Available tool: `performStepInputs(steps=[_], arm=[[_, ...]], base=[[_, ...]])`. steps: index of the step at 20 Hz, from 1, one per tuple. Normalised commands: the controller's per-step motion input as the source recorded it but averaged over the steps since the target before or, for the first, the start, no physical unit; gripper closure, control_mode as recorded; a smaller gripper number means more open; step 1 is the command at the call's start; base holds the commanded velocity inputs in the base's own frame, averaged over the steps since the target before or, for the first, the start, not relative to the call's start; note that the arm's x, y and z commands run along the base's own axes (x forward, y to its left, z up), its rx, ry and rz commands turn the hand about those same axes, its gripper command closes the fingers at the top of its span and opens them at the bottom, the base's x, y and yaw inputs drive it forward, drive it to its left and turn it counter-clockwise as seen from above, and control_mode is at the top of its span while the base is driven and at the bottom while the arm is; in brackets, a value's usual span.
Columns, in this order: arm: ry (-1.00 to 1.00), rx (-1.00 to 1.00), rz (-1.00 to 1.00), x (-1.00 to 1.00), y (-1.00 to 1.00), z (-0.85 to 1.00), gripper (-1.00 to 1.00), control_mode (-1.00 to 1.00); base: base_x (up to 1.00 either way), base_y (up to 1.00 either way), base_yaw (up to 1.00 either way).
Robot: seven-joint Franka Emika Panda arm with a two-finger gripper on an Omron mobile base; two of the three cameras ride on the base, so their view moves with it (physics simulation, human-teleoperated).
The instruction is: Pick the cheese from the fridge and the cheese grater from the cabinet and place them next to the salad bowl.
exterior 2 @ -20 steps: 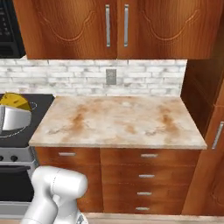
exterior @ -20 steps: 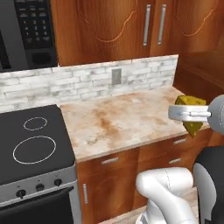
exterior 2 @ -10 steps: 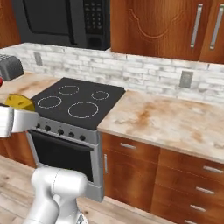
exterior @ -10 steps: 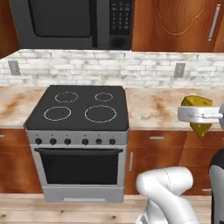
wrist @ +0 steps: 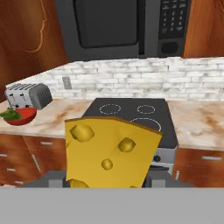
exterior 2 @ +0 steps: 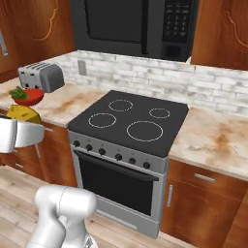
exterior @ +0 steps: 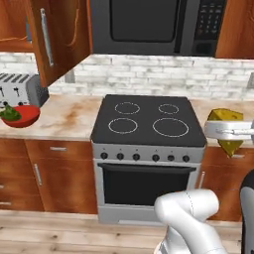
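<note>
Gripper (wrist: pixel 107 181), low in the hand view, clamps the yellow holed cheese wedge (wrist: pixel 109 151) for carrying toward the red lettuce-filled salad bowl (wrist: pixel 19 115) at mid-left.

The cheese (wrist: pixel 109 153) is yellow-orange with darker round holes. The salad bowl (exterior: pixel 21 117) is red, its lettuce green. The toaster (exterior 2: pixel 41 77) is silver with dark slots. The stove (exterior: pixel 148 124) has a black top marked with thin white rings — below it a grey front, black knobs and a dark oven window. The microwave (exterior 2: pixel 133 26) is dark grey, nearly black. The counter (exterior 2: pixel 215 140) is beige marble with rust-brown blotches; the backsplash (exterior: pixel 163 77) — white-grey brick. The cabinets (exterior 2: pixel 203 206) are reddish-brown wood grain with silver handles.
</note>
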Motion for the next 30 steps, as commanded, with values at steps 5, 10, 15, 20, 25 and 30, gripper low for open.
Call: performStepInputs(steps=[5, 10, 15, 20, 25, 30], arm=[[0.00, 0.00, 0.00, 0.00, 0.00, 0.00, 1.00, 1.00], [0.00, 0.00, 0.00, 0.00, 0.00, 0.00, 1.00, 1.00], [0.00, 0.00, 0.00, 0.00, 0.00, 0.00, 1.00, 1.00], [0.00, 0.00, 0.00, 0.00, 0.00, 0.00, 1.00, 1.00], [0.00, 0.00, 0.00, 0.00, 0.00, 0.00, 1.00, 1.00], [0.00, 0.00, 0.00, 0.00, 0.00, 0.00, 1.00, 1.00]], base=[[-0.90, 1.00, 0.06], [-1.00, 1.00, 0.08], [-0.44, 1.00, 0.03], [0.29, 0.98, -0.06], [0.94, 1.00, -0.08], [0.89, 0.71, -0.01]])
